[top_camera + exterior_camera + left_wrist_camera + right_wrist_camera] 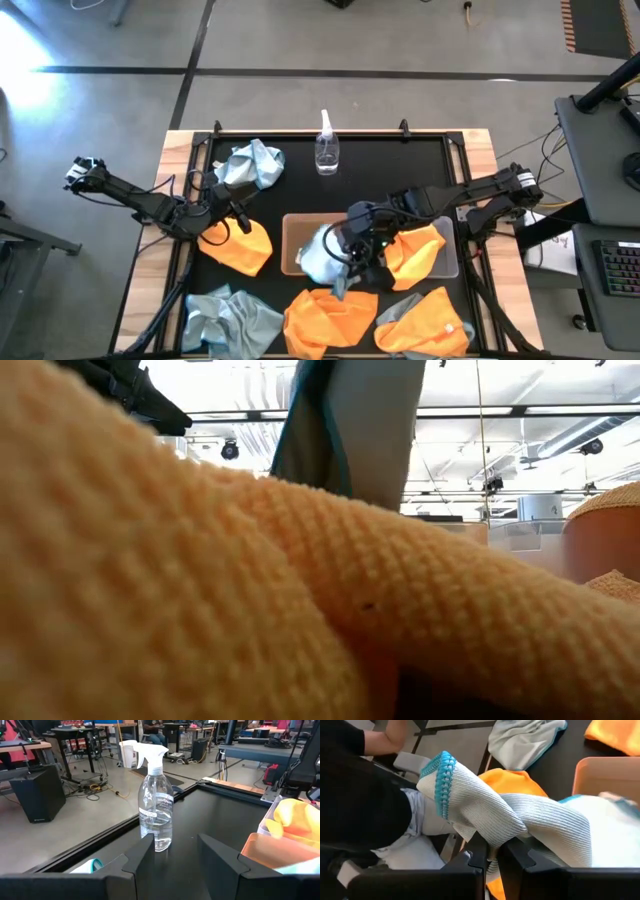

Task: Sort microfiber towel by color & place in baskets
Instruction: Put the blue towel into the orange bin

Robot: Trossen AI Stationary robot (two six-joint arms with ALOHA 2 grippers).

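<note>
My right gripper (350, 268) is shut on a pale blue-grey microfiber towel (322, 255) over the tan-brown basket (292, 228). In the low view the towel (350, 430) hangs down behind an orange towel (250, 590) that fills most of that view. The translucent grey basket (450, 262) to the right holds an orange towel (415, 255). My left gripper (235, 215) stands open above another orange towel (240, 245) at the left; nothing is between its fingers (145, 855). More towels lie loose on the table. My right gripper pinches a bunched fold of the blue-grey towel (492, 837) between its two fingers, close to the teal-stitched edge (442, 775). The fingers slant down from the table's right side. One end is raised and the rest (600, 820) sags toward the tan-brown basket (605, 772).
A clear spray bottle (326, 152) stands at the far middle, ahead of my left gripper (174, 857). Loose towels: blue-grey at far left (250, 165) and near left (230, 320), orange at the near edge (330, 315) and near right (425, 320).
</note>
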